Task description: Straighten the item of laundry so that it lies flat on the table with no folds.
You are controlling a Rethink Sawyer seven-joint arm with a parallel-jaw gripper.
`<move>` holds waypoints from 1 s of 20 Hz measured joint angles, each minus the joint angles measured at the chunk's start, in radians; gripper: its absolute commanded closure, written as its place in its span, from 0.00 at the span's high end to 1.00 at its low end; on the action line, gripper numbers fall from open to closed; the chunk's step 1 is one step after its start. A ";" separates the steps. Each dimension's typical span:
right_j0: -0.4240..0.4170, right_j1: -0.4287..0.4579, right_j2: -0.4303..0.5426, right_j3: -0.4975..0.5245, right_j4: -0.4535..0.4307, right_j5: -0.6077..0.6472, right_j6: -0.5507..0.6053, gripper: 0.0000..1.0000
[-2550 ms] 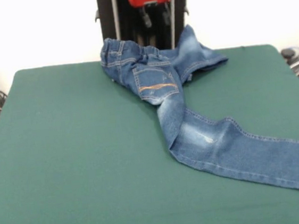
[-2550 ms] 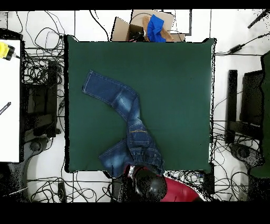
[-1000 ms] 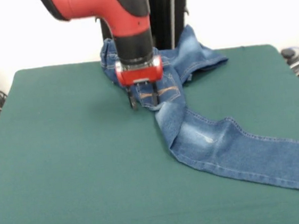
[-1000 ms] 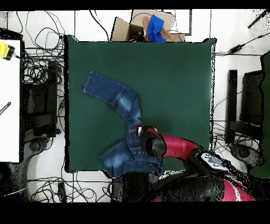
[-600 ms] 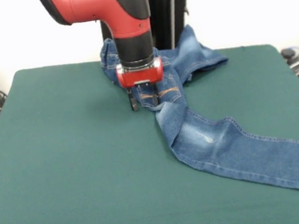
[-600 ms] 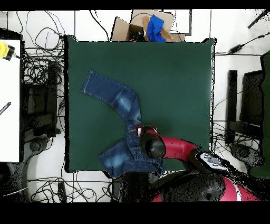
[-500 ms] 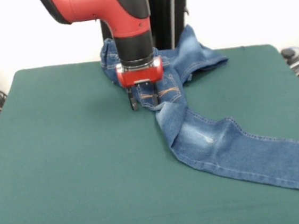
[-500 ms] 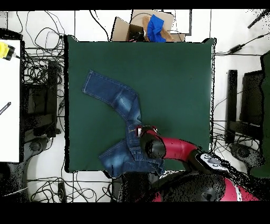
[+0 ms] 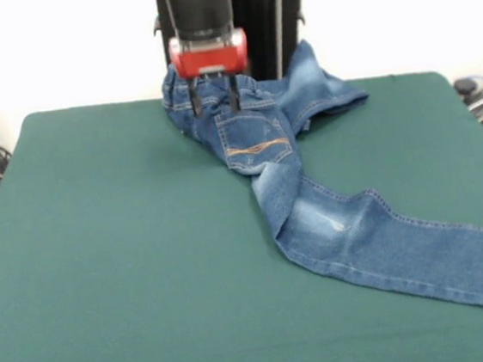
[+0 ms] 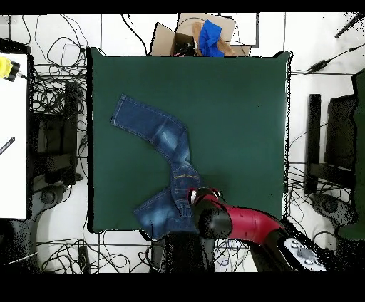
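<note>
The small blue denim jeans lie crumpled on the green table. The waist and one leg are bunched at the far edge by the pedestal. A back pocket with orange stitching faces up, and the other leg runs flat toward the near right. My gripper hangs above the bunched waistband, open and empty, its fingertips well above the denim. In the overhead view the jeans run from upper left to the bottom edge, where my red arm covers the gripper.
The black pedestal stands right behind the bunched waist. A cardboard box with blue cloth sits beyond the table's far side in the overhead view. Cables and dark equipment lie on the floor on both sides.
My gripper has risen from the table beside the back pocket and moved back toward the pedestal, over the waistband. The back pocket now shows fully. The jeans have not visibly moved.
</note>
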 measured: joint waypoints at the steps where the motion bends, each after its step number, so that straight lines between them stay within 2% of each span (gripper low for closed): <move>1: -0.003 -0.019 0.000 0.012 0.000 0.012 0.000 1.00; 5: -0.013 -0.084 -0.002 0.054 0.000 0.050 0.000 1.00; 8: -0.012 -0.077 -0.008 0.056 0.000 0.050 0.000 1.00; 14: -0.015 0.077 -0.038 0.009 -0.031 -0.013 0.000 1.00; 15: -0.018 0.117 -0.043 -0.004 -0.041 -0.037 0.000 1.00; 16: -0.022 0.195 -0.053 -0.032 -0.061 -0.087 0.000 1.00; 20: -0.026 0.275 -0.065 -0.062 -0.087 -0.150 0.000 1.00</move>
